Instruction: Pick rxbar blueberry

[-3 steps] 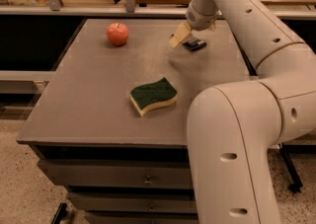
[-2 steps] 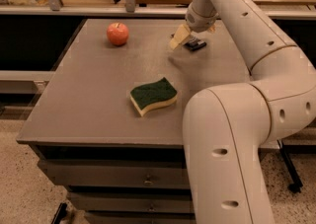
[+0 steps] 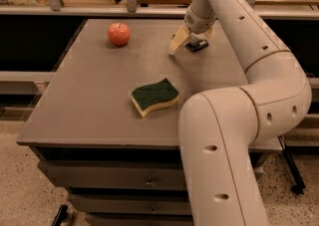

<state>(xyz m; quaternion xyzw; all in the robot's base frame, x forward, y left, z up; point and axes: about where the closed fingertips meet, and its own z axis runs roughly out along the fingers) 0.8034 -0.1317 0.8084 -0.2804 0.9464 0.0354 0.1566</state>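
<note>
The rxbar blueberry is a small dark flat bar lying on the grey table at its far right. My gripper hangs down from the arm right over it, low at the table surface. It is open: one pale finger stands just left of the bar, and the other is mostly hidden behind the wrist on the bar's right. The bar lies between them, partly covered by the gripper.
A red apple sits at the far left of the table. A green-and-yellow sponge lies near the middle front. My own arm's large white links fill the right foreground. Shelving and rails stand behind the table.
The gripper stays at the bar. The arm's upper links have shifted slightly; nothing on the table has moved.
</note>
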